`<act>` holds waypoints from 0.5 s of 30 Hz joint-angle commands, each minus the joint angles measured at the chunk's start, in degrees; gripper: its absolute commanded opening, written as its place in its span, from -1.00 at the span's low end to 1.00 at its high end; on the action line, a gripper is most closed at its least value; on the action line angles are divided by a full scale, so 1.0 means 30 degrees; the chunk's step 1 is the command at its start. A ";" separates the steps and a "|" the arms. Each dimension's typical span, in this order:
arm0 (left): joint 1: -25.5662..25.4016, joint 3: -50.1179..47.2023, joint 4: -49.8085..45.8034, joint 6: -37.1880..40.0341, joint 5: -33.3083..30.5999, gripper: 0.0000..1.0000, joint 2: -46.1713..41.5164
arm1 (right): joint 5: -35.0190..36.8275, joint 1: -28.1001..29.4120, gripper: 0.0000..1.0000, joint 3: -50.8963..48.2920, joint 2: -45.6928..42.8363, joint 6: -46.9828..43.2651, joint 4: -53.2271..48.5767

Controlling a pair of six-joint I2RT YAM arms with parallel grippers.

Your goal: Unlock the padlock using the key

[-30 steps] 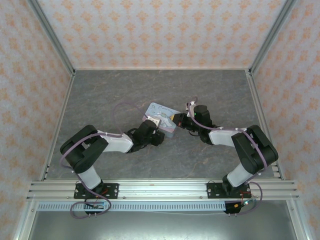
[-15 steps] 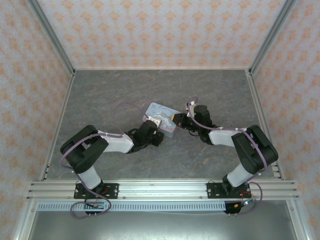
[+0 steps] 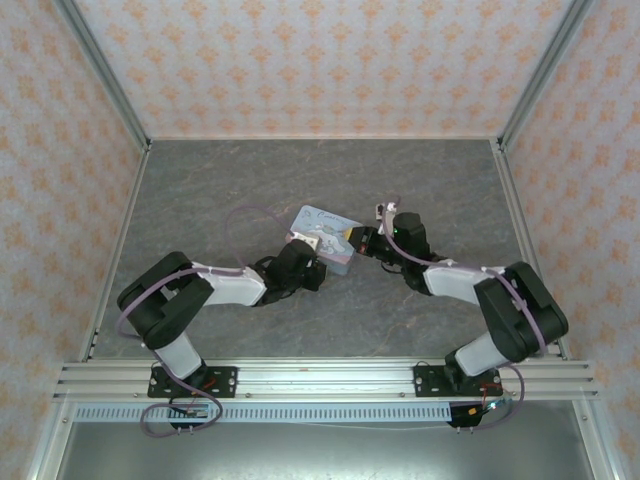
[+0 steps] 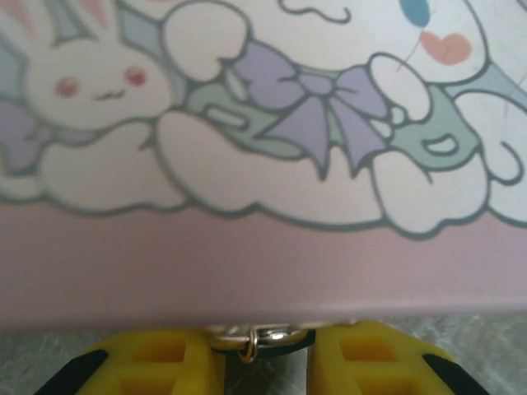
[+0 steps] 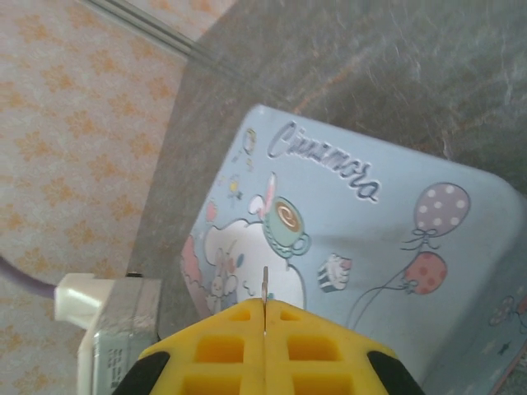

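Observation:
The padlock (image 4: 284, 335), a silvery loop with a small ring over a dark body, sits between the yellow fingers (image 4: 156, 362) of my left gripper (image 4: 265, 352), which is closing on it. It hangs right against the pink side of the cartoon tin (image 4: 247, 263). My right gripper (image 5: 265, 313) is shut on the key (image 5: 265, 284), whose thin blade pokes out edge-on above the tin's pale blue lid (image 5: 370, 247). From above, the left gripper (image 3: 318, 263) is at the tin's (image 3: 322, 228) near side and the right gripper (image 3: 360, 241) at its right end.
The tin lies mid-table on the grey stone-look surface (image 3: 250, 180). Patterned walls with metal posts (image 3: 100, 75) close in the back and sides. A lilac cable (image 3: 245, 212) loops behind the left arm. Open floor lies behind the tin and to the right.
The right arm's elbow has swung out to the right and its wrist has turned slightly at the tin's right end. The left arm and the tin have stayed put.

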 commanded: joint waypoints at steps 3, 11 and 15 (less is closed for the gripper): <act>-0.0137 0.1442 -0.1899 -0.3540 0.0598 -0.59 -0.1677 | 0.1116 0.0149 -1.00 -0.1465 -0.2918 -0.2052 0.0892; 0.0293 0.3055 -0.4138 -0.7468 0.2523 -0.79 -0.2238 | -0.0489 0.0233 -1.00 -0.4228 -0.5181 -0.3543 0.2889; 0.0663 0.3464 -0.4246 -0.8653 0.3504 -0.80 -0.2107 | -0.0376 0.0771 -1.00 -0.5224 -0.5737 -0.4533 0.3678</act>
